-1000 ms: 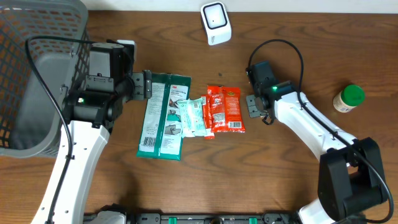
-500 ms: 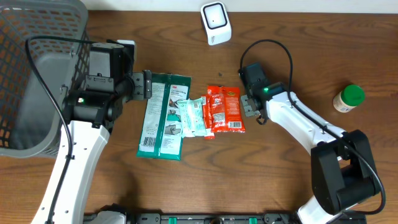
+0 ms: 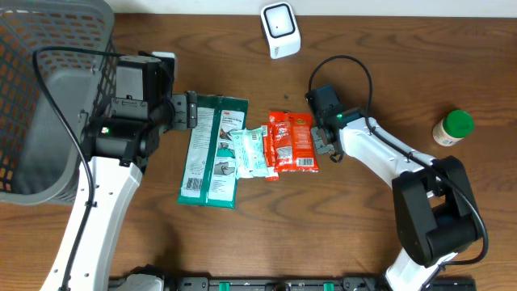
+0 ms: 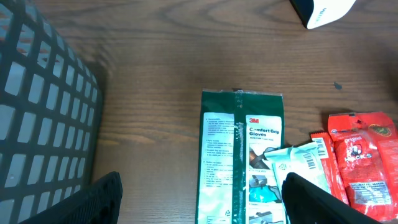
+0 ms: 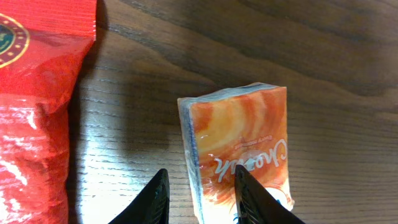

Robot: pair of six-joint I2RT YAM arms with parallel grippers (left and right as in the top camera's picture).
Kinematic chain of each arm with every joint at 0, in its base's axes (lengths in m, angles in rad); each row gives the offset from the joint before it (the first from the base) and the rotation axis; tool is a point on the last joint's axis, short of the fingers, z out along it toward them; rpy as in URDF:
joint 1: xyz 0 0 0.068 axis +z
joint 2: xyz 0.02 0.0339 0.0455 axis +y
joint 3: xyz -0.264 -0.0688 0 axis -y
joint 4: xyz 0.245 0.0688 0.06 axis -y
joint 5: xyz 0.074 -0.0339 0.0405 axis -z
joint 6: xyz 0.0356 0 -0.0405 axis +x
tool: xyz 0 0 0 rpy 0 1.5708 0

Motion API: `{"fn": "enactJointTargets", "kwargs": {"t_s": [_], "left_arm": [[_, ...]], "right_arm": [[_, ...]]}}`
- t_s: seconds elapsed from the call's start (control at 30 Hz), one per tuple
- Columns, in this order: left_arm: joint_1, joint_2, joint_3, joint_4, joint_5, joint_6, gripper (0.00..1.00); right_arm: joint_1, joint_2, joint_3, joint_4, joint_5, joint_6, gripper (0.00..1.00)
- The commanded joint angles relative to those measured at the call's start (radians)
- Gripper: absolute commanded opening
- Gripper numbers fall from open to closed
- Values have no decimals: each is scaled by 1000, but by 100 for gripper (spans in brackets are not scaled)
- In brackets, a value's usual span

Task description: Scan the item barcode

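Overhead: fixed above, looks straight down, takes in the whole table [image 3: 363, 242]. Left wrist: mid height, angled down; basket [image 4: 37, 124] at frame left (white scanner [image 4: 323, 9] clips the upper right corner). It shares the green packet [image 4: 239, 162] with overhead. Right wrist: very close, orange pack [image 5: 239, 149] centre, red packet [image 5: 31, 93] at left edge.

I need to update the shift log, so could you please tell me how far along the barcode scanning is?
Done: nothing looks scanned; the scanner stands with nothing held to it. In hand: the right claw straddles the orange packet at one edge, not yet clamped. Remaining: grip, lift, present its barcode to the scanner.
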Motion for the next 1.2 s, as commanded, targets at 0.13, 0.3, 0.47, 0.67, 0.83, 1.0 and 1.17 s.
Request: {"fn": "enactJointTargets", "kwargs": {"t_s": [0.13, 0.3, 0.47, 0.67, 0.83, 1.0, 1.17], "left_arm": [[0, 4, 2, -2, -5, -5, 82], [0, 4, 2, -2, -5, -5, 82], [0, 4, 2, -2, -5, -5, 83], [0, 4, 2, -2, -5, -5, 82], [0, 4, 2, -2, -5, -5, 83], [0, 4, 2, -2, -5, -5, 82], [0, 4, 2, -2, -5, -5, 82]], "right_arm": [[6, 4, 17, 15, 60, -60, 29], [6, -18, 18, 15, 61, -60, 29], [5, -17, 18, 19, 60, -60, 28], [5, -16, 13, 28, 60, -60, 26], [5, -16, -13, 31, 60, -71, 27], [5, -16, -42, 39, 60, -71, 29], [5, -16, -61, 41, 60, -71, 29]]}}
